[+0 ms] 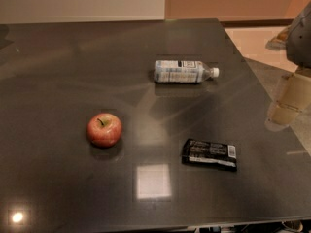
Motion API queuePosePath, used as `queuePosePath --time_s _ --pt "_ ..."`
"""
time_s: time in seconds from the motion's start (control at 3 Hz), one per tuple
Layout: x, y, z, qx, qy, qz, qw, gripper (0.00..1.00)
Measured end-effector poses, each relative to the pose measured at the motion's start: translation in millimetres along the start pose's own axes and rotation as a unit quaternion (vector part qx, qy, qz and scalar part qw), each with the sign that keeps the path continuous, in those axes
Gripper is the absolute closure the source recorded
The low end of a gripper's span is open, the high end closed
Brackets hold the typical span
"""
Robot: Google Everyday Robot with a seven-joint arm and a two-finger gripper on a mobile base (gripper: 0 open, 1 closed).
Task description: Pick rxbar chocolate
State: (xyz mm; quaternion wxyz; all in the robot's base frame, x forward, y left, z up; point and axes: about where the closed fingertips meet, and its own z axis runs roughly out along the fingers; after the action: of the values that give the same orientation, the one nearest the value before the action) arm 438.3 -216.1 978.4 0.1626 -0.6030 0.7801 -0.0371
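A wide, glossy dark grey table [58, 57] fills nearly the whole camera view, and three things lie on it well apart from one another. The rxbar chocolate [209, 154], a flat rectangular black wrapped snack bar with white lettering, lies flat on the front right part of the table, its long side running roughly left to right and tilted slightly, with a white barcode patch at its right end. Further back, near the middle of the table, a clear plastic water bottle with a pale label [182, 71] lies on its side, its white cap pointing right. To the left of the bar and nearer the front than the bottle, a round red apple with yellowish patches [104, 129] stands with its stem up. The gripper [287, 101], a beige claw below a grey arm piece, hangs at the right edge of the view, above the table's right border, higher in the picture than the bar and to the right of it, clearly apart from the bar and from the bottle. How far open the claw is cannot be told from this view; the bar is on the table, not in its hold. A pale square of reflected light [153, 181] shines on the table between the apple and the bar, and a small bright spot [17, 217] glows near the front left corner.
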Motion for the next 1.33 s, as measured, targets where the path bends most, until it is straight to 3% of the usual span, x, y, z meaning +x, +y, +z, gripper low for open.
queuePosePath --time_s 0.67,1.33 --pt "-2.5 1.5 -0.5 -0.002 0.0 -0.006 1.0 0.0" --pt "-30.2 36.5 38.5 -0.055 -0.015 -0.044 0.9974 0.0"
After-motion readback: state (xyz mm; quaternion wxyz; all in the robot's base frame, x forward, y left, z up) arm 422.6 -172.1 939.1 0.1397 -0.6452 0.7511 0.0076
